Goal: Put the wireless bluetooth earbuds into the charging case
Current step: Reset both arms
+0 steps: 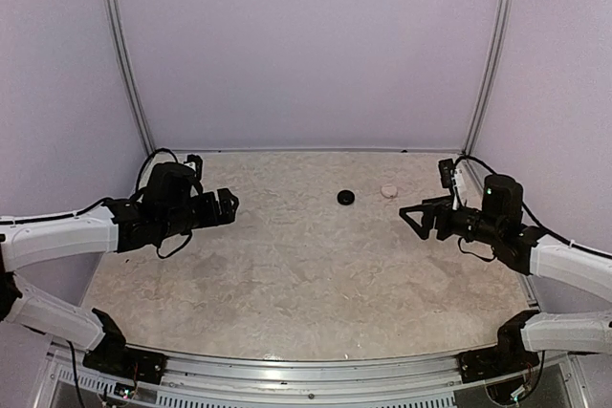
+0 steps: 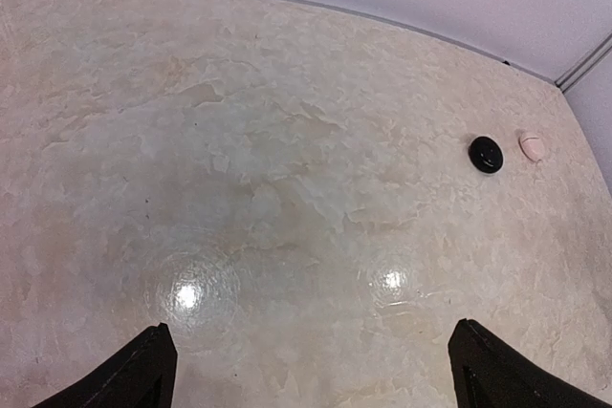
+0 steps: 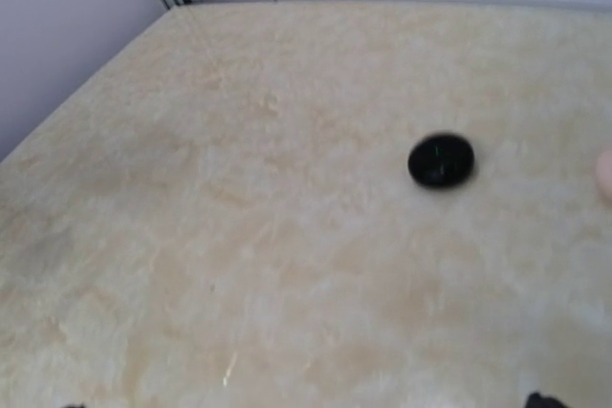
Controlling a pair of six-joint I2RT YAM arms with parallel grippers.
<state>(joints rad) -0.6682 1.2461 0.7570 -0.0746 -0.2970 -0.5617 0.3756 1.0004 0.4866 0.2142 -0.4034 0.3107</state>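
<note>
My left gripper point(image 1: 232, 205) hangs at the left of the top view, fingers spread wide and holding nothing. My right gripper point(image 1: 411, 222) hangs at the right, also wide open and empty. The case point(image 1: 345, 197) lies shut on the table point(image 1: 287, 274), above centre and between both grippers but apart from them. A pale pink round thing point(image 1: 388, 191) sits just right of it, not touching.

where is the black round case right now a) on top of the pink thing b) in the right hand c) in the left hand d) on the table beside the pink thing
d: the charging case lies on the table beside the pale pink round object, clear of the left hand and right hand.
</note>
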